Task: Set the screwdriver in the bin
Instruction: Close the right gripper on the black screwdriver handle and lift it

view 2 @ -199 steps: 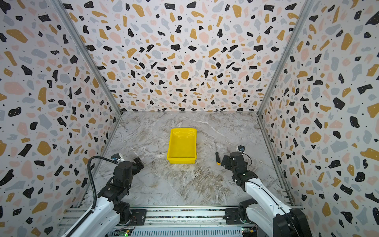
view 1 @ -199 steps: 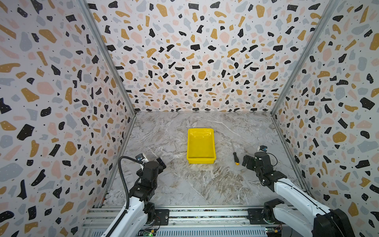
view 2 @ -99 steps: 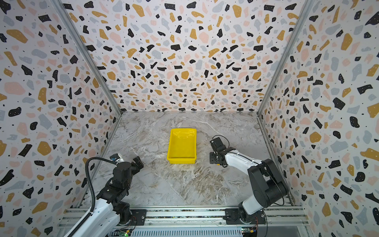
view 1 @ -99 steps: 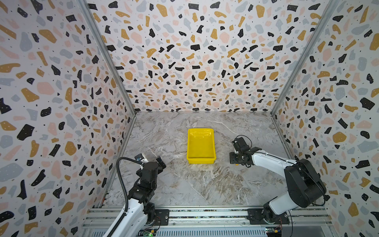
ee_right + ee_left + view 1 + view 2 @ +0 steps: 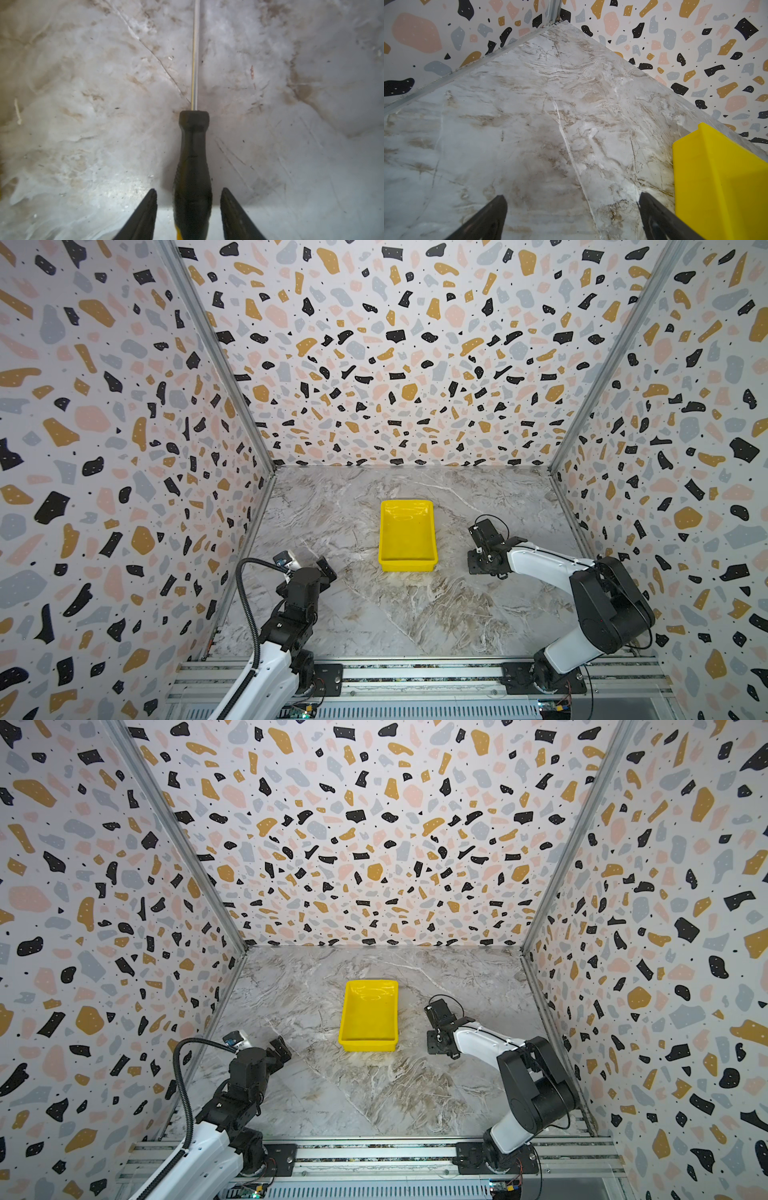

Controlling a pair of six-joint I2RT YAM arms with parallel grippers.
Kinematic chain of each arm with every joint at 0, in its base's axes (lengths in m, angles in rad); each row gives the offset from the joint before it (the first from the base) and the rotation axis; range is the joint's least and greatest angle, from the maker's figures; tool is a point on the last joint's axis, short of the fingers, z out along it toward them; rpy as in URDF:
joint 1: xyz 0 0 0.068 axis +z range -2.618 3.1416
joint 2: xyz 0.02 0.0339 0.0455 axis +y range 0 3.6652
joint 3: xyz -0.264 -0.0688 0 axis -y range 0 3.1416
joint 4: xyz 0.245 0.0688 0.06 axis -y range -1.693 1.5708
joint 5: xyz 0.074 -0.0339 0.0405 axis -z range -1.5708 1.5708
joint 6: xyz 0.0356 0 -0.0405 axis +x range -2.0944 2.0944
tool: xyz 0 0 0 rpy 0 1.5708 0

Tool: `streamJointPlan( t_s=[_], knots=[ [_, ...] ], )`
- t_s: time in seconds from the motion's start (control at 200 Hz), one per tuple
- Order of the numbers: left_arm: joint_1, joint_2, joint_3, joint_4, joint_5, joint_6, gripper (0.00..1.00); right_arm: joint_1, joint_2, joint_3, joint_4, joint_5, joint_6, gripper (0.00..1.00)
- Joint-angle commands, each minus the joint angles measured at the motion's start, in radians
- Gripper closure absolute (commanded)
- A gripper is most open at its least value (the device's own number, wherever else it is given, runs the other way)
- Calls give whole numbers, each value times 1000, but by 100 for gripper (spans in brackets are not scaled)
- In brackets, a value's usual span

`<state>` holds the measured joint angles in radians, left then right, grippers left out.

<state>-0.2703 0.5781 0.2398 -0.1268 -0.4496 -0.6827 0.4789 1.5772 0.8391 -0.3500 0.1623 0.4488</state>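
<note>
In both top views the bin (image 5: 407, 536) (image 5: 369, 1016) sits in the middle of the table (image 5: 374, 614) (image 5: 332, 1094). Nothing lies in it, and its glossy floor shows only a glare at the far end. The right gripper (image 5: 480, 564) (image 5: 438, 1044) points down at the table just right of the bin's near corner, apart from it. The screwdriver cannot be made out from up here, because the gripper covers that spot. The gripper's body also hides how its fingers stand. The left gripper (image 5: 322, 572) (image 5: 280, 1048) hangs near the left wall, well apart from the bin. From this angle its finger gap is hard to judge.

The left wrist view settles that. The left gripper (image 5: 571, 195) has its fingers (image 5: 488, 220) spread wide over bare table, with nothing between them. One corner of the bin (image 5: 716, 176) enters at the picture's edge. Its outer wall and rim show, and part of the inside.

Only the right wrist view shows the screwdriver (image 5: 193, 155). It lies flat on the table (image 5: 83, 124), outside the bin. Its black handle sits between the fingers (image 5: 143, 216) of the right gripper (image 5: 188, 189). The fingers stand narrow, and a thin strip of table shows on each side of the handle, so no contact is seen at the tips. The shaft (image 5: 195, 62) runs straight away from the gripper and is cut off at the frame edge before its tip. At the opposite edge only a sliver of the yellow butt (image 5: 178, 232) shows.
</note>
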Motion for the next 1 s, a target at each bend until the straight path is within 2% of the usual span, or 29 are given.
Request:
streamJointPlan(
  t_s=[0.0, 0.731, 0.906, 0.996],
  knots=[
    [3, -1, -11, 41, 6, 3, 0, 0, -2, 32, -35, 20, 1, 52],
    [2, 1, -14, 42, 8, 3, 0, 0, 17, 41, -30, 32, 2, 60],
    [3, 0, -13, 42, 8, 3, 0, 0, 22, 40, -30, 34, 3, 67],
    [3, 0, -13, 41, 8, 3, 0, 0, 22, 40, -35, 39, 3, 67]
  ],
)
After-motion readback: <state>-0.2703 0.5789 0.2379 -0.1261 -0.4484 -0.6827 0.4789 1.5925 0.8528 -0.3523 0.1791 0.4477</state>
